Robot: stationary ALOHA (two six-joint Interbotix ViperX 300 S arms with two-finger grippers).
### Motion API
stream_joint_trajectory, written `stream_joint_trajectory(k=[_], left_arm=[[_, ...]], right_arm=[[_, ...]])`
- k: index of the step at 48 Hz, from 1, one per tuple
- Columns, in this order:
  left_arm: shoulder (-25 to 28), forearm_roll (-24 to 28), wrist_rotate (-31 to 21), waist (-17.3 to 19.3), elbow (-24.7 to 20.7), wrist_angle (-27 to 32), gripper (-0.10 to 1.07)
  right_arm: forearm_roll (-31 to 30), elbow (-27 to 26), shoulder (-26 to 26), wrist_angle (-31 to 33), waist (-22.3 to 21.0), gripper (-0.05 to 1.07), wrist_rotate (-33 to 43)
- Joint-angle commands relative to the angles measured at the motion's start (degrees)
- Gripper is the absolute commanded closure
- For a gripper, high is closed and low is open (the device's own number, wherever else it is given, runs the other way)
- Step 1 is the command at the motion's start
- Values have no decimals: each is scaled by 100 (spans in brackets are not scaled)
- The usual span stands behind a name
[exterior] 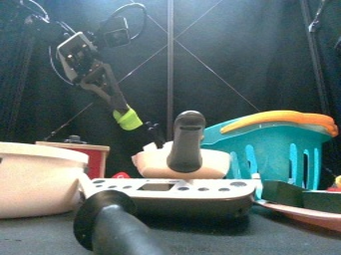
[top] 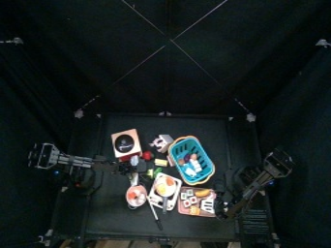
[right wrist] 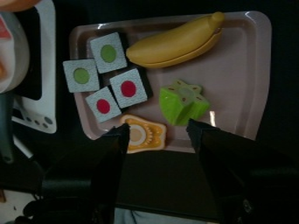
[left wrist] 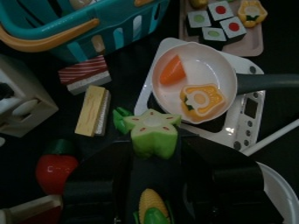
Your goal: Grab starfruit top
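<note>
A green star-shaped starfruit piece (left wrist: 155, 133) with a pale green cut face sits between the tips of my left gripper (left wrist: 153, 150), which is shut on it. In the front view this gripper (exterior: 123, 112) hangs above the table with the green piece (exterior: 128, 121) at its tip. It is left of the table's middle in the top view (top: 139, 167). A second green starfruit piece (right wrist: 184, 102) lies on the pink tray (right wrist: 251, 79) beside a banana (right wrist: 176, 44). My right gripper (right wrist: 162, 138) hovers open and empty over that tray's edge.
A white pan (left wrist: 216, 66) holds a carrot piece and a pepper slice. A teal basket (exterior: 282, 147) stands at the right, a white bowl (exterior: 38, 179) at the left. Sushi pieces (right wrist: 105, 79) share the tray. A red tomato (left wrist: 59, 171) and a yellow stick (left wrist: 93, 110) lie near the left gripper.
</note>
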Motion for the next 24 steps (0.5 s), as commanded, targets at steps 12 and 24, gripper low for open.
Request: stream_joint_trajectory(k=[12,24], left_arm=[[9,-35,0,9,-26,-53,30],[158,-44,9,9,-35,-35,30]], right_arm=[[-659,44,448,-149,466,13,1046],[-914,308,475,-264,299,11,1046]])
